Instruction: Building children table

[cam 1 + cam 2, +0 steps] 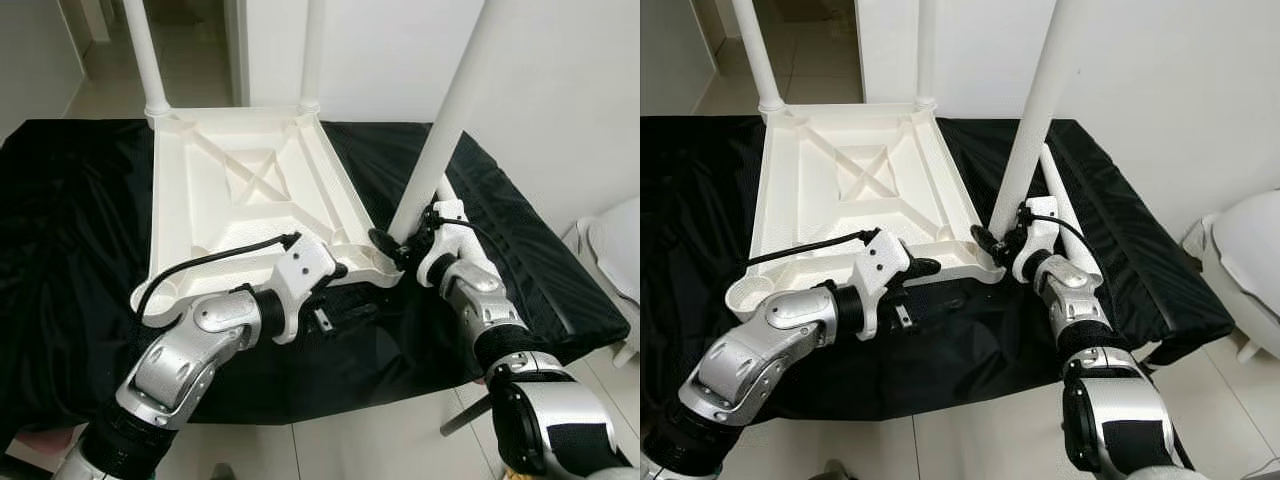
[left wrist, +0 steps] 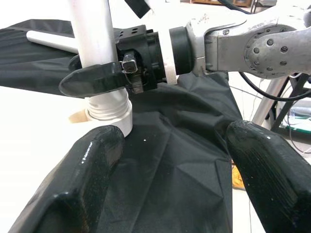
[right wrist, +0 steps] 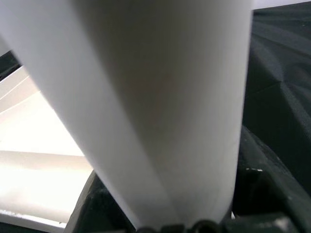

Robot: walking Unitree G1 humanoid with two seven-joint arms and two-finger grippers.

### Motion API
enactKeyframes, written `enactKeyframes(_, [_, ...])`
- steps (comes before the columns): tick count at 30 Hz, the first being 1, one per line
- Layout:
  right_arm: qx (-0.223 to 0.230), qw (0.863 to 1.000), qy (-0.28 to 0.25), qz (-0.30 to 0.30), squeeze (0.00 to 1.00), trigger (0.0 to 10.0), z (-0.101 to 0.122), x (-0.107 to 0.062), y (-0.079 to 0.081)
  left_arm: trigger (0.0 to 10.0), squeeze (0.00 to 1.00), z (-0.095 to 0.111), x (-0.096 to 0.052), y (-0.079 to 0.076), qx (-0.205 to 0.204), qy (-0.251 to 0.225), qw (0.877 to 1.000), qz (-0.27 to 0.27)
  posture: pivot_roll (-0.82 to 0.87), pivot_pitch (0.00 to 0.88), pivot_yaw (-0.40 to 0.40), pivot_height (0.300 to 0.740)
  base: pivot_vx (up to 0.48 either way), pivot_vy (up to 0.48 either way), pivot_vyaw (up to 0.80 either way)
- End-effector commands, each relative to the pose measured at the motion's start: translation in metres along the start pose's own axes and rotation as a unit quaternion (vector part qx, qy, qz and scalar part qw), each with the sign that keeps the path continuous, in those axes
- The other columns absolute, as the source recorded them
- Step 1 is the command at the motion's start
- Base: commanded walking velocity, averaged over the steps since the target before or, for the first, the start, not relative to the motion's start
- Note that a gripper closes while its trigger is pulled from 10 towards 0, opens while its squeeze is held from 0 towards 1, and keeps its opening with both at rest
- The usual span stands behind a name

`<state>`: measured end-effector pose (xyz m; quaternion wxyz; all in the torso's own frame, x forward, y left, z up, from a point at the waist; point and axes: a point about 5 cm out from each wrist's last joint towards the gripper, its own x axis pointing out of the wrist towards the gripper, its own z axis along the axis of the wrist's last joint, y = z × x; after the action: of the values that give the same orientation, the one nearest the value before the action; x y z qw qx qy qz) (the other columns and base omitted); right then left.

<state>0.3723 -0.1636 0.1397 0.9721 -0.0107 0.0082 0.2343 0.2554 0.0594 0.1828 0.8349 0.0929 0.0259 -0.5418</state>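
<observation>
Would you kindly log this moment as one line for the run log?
right gripper: shut on table leg at near-right corner socket | left gripper: jaws open beside it | tabletop: upside down on black cloth

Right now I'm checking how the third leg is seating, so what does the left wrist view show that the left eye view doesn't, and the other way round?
Left wrist view alone: close up, the leg's ribbed base at the corner socket, the right tool's finger against the leg, and the left tool open over black cloth. Left eye view alone: the whole upturned tabletop, two far legs standing, the empty near-left socket. Both: a spare leg lying on the cloth, the right tool shut on the near-right leg.
</observation>
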Motion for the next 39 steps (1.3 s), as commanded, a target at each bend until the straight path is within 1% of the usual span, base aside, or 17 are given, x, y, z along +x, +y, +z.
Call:
enactKeyframes(1, [0.032,0.998,0.011,-0.054,0.0,0.0,-0.009,-0.007,-0.008,10.0,0.0,0.0,0.002,0.002,0.005,0.001,1.0,-0.001,-0.04,0.02,-0.082,0.74,0.0,0.0,0.0])
enactKeyframes(2, [0.037,0.996,0.006,-0.083,0.0,0.0,-0.009,-0.008,-0.005,10.0,0.0,0.0,0.003,0.002,0.005,0.001,1.0,-0.002,-0.05,0.018,-0.084,0.74,0.0,0.0,0.0])
enactKeyframes(3, [0.037,0.996,0.006,-0.083,0.0,0.0,-0.009,-0.008,-0.005,10.0,0.0,0.0,0.003,0.002,0.005,0.001,1.0,-0.002,-0.05,0.018,-0.084,0.74,0.0,0.0,0.0])
enactKeyframes(7, [0.032,0.982,-0.021,-0.184,0.0,0.0,-0.005,-0.009,0.013,10.0,0.0,0.001,0.005,0.003,0.007,-0.001,1.0,-0.005,-0.05,0.009,-0.079,0.74,0.0,0.0,0.0])
enactKeyframes(8, [0.032,0.982,-0.021,-0.184,0.0,0.0,-0.005,-0.009,0.013,10.0,0.0,0.001,0.005,0.003,0.007,-0.001,1.0,-0.005,-0.05,0.009,-0.079,0.74,0.0,0.0,0.0])
enactKeyframes(11, [0.034,0.966,-0.029,-0.253,0.0,0.0,-0.005,-0.005,0.025,10.0,0.0,0.003,0.006,0.004,0.002,-0.008,1.0,-0.007,-0.06,0.004,-0.062,0.74,0.0,0.0,0.0])
enactKeyframes(14, [0.034,0.962,-0.031,-0.268,0.0,0.0,-0.004,-0.005,0.028,10.0,0.0,0.004,0.007,0.004,0.0,-0.01,1.0,-0.008,-0.06,0.004,-0.062,0.74,0.0,0.0,0.0])
enactKeyframes(16, [0.049,0.953,-0.032,-0.298,0.0,0.0,-0.006,-0.002,0.038,10.0,0.0,0.005,0.009,0.003,0.005,-0.011,1.0,-0.014,-0.06,0.012,-0.054,0.74,0.0,0.0,0.0])
enactKeyframes(23, [0.069,0.945,-0.029,-0.318,0.0,0.0,-0.005,-0.001,0.046,10.0,0.0,0.006,0.01,0.004,0.009,-0.011,1.0,-0.016,-0.06,0.013,-0.047,0.74,0.0,0.0,0.0])
enactKeyframes(24, [0.071,0.946,-0.03,-0.314,0.0,1.9,-0.002,0.001,0.05,10.0,0.0,0.007,0.009,0.004,0.009,-0.01,1.0,-0.017,-0.06,0.016,-0.04,0.74,0.0,0.0,0.0])
enactKeyframes(25, [0.071,0.95,-0.035,-0.303,0.0,10.0,0.0,0.002,0.054,10.0,0.0,0.006,0.008,0.005,0.01,-0.008,1.0,-0.016,-0.05,0.019,-0.04,0.74,0.0,0.0,0.0])
enactKeyframes(27, [0.074,0.953,-0.036,-0.29,0.0,10.0,0.0,0.002,0.058,10.0,0.0,0.005,0.005,0.007,0.01,-0.005,1.0,-0.01,-0.05,0.021,-0.043,0.74,0.0,0.0,0.0])
enactKeyframes(28, [0.076,0.955,-0.034,-0.283,0.36,10.0,-0.001,0.001,0.059,10.0,0.0,0.004,0.004,0.008,0.01,-0.004,1.0,-0.007,-0.04,0.022,-0.047,0.74,0.0,0.0,0.0])
enactKeyframes(29, [0.076,0.955,-0.034,-0.283,0.36,10.0,-0.001,0.001,0.059,10.0,0.0,0.004,0.004,0.008,0.01,-0.004,1.0,-0.007,-0.04,0.022,-0.047,0.74,0.0,0.0,0.0])
enactKeyframes(30, [0.082,0.961,-0.037,-0.263,1.0,10.0,-0.001,0.0,0.06,10.0,0.0,0.005,0.004,0.008,0.006,-0.009,1.0,-0.001,-0.03,0.023,-0.05,0.74,0.0,0.0,0.0])
enactKeyframes(35, [0.082,0.966,-0.046,-0.242,1.0,10.0,0.0,-0.001,0.06,10.0,0.0,0.007,0.003,0.008,0.005,-0.013,1.0,0.005,-0.03,0.019,-0.06,0.74,0.0,0.0,0.0])
enactKeyframes(39, [0.069,0.978,-0.052,-0.192,1.0,10.0,-0.001,-0.006,0.051,10.0,0.0,0.007,0.003,0.009,0.001,-0.015,1.0,0.018,-0.02,0.019,-0.06,0.74,0.0,0.0,0.0])
